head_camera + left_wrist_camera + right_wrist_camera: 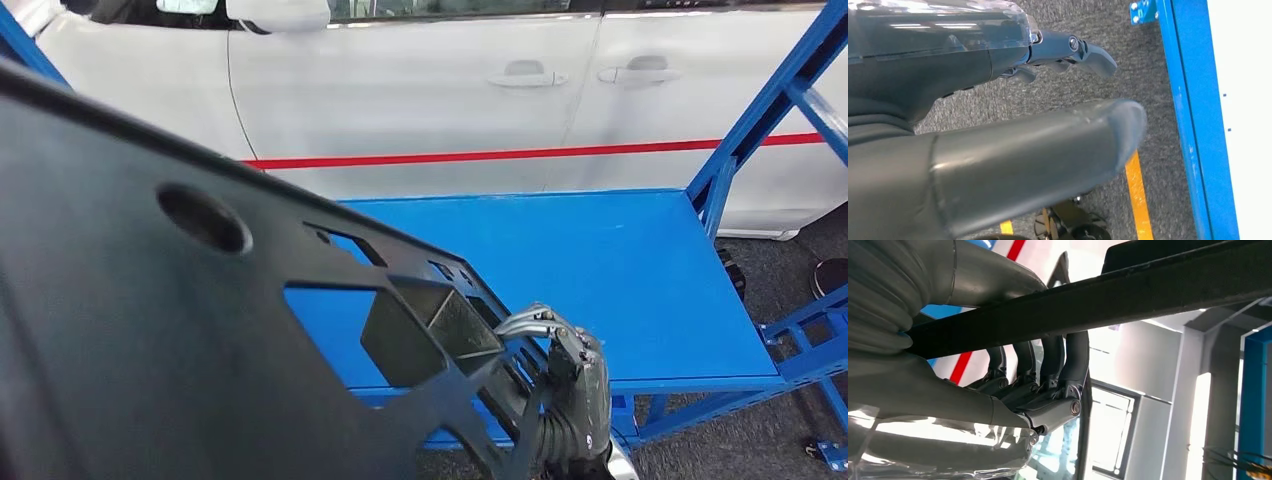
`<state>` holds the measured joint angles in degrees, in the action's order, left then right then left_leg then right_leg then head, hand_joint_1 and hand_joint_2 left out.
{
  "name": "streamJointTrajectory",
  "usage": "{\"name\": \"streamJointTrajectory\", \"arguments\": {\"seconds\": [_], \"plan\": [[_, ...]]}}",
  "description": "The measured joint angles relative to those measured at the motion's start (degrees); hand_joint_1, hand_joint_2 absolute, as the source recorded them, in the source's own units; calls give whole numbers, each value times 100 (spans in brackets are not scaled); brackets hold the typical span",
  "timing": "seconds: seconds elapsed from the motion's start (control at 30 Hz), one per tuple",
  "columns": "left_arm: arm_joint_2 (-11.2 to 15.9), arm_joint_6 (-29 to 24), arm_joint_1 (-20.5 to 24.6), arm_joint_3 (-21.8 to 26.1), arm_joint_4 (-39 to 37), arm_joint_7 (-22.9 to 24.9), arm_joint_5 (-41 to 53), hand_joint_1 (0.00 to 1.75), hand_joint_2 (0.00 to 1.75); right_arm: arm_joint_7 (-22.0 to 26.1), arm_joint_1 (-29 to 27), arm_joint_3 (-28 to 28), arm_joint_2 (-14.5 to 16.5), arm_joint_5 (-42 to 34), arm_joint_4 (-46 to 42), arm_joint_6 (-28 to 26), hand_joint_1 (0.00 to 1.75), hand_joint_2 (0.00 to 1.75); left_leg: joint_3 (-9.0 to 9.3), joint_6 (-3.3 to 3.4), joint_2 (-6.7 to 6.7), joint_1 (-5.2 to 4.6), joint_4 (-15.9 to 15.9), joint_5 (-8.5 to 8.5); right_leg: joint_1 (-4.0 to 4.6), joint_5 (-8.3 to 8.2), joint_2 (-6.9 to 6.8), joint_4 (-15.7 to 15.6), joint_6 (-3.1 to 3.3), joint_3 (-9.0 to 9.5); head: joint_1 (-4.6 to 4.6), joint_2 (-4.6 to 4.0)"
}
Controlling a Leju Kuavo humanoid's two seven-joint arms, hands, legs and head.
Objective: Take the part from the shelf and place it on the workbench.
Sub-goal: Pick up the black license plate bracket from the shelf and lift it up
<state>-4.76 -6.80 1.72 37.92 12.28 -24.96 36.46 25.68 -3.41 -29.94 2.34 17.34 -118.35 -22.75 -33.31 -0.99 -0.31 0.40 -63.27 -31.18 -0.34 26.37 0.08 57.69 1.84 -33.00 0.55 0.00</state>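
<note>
A large black plastic part (150, 330) with cut-outs and a round hole fills the left and lower head view, tilted up towards me. My right hand (565, 370) grips its lower right edge. In the right wrist view the right hand (1038, 385) curls its fingers around a black bar of the part (1128, 295). The blue workbench (600, 270) lies just beyond the part, its top bare. In the left wrist view my left hand (1038, 150) hangs over the floor, thumb and fingers apart with nothing between them.
A white car (430, 90) with a red stripe stands right behind the bench. Blue frame posts (770, 110) rise at the bench's right end. Under the left hand are grey carpet, a yellow floor line (1138, 200), a caster wheel (1068, 225) and a blue frame beam (1193, 125).
</note>
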Motion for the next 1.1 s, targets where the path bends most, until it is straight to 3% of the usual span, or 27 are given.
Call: {"name": "streamJointTrajectory", "arguments": {"seconds": [0.1,0.17,0.2,0.27,0.33,0.4,0.47,0.57,0.6,0.63,0.67,0.73,0.8,0.93,1.0,1.1], "plan": [[0,0,0,4,0,0,0,0,0,1,-4,0,0,-4,-2,1,175,175,-18,-2,0,2,-39,-22,0,0,-1,0,0,0,0,0],[4,-1,-1,25,0,0,6,0,0,18,-34,0,-3,-45,-21,19,175,175,-165,-18,0,11,-354,-177,3,2,-5,1,3,0,-1,0],[6,-1,-6,43,0,0,9,0,0,30,-67,2,-9,-80,-33,37,175,175,-318,-34,1,18,-667,-288,5,5,-6,4,6,-1,-1,0],[9,-40,-2,127,0,33,14,0,0,-14,-241,27,-21,-127,-46,137,175,175,-134,-3,-1,8,-241,-17,24,35,-2,32,-31,17,-1,0],[10,-100,3,209,0,86,10,0,0,-101,-416,57,-27,-175,-46,282,175,175,211,77,-5,-20,530,385,31,55,6,51,-102,33,1,0],[6,-138,-3,246,0,128,6,0,0,-143,-496,69,-27,-283,-35,468,175,175,215,154,-1,-10,561,426,22,67,8,62,-168,29,0,0],[-2,-141,1,287,0,159,14,0,0,-105,-593,90,-28,-407,-23,702,175,175,221,237,9,17,610,485,16,280,7,321,-224,-74,-14,0],[-11,-86,6,352,0,182,30,0,0,31,-733,134,-28,-521,12,949,175,175,187,287,18,21,616,518,-7,889,5,1411,-281,-550,-44,0],[-13,-74,4,367,0,188,32,0,0,62,-769,148,-28,-544,28,994,175,175,177,288,21,20,611,520,-18,974,4,1678,-297,-664,-47,0],[-13,-67,3,377,0,193,33,0,0,81,-797,158,-28,-559,42,1021,175,175,168,288,22,21,604,521,-30,953,3,1762,-309,-692,-47,0],[-15,-63,3,387,0,197,33,0,0,95,-816,163,-28,-569,51,1038,175,175,162,285,23,21,592,520,-45,832,0,1635,-318,-613,-48,0],[-19,-54,5,399,0,205,35,0,0,114,-832,167,-28,-579,60,1072,175,175,146,266,19,22,548,509,-74,455,-4,932,-317,-227,-49,0],[-22,-50,11,407,0,213,43,0,0,149,-846,169,-22,-595,61,1116,175,175,101,204,10,4,471,490,-65,242,2,298,-283,82,-43,0],[-28,-39,13,449,0,231,107,0,0,241,-948,192,28,-675,62,1231,175,175,25,55,2,7,400,466,-53,165,9,118,-150,90,-29,0],[-36,-37,11,465,0,239,121,0,0,261,-961,209,60,-687,63,1252,175,175,-89,-2,4,27,88,177,-66,98,-10,84,-60,48,12,0],[-37,-33,16,487,0,254,124,0,0,276,-988,233,93,-690,69,1277,175,175,-397,-56,7,38,-892,-446,-49,18,-32,99,-19,-66,68,0]]}}
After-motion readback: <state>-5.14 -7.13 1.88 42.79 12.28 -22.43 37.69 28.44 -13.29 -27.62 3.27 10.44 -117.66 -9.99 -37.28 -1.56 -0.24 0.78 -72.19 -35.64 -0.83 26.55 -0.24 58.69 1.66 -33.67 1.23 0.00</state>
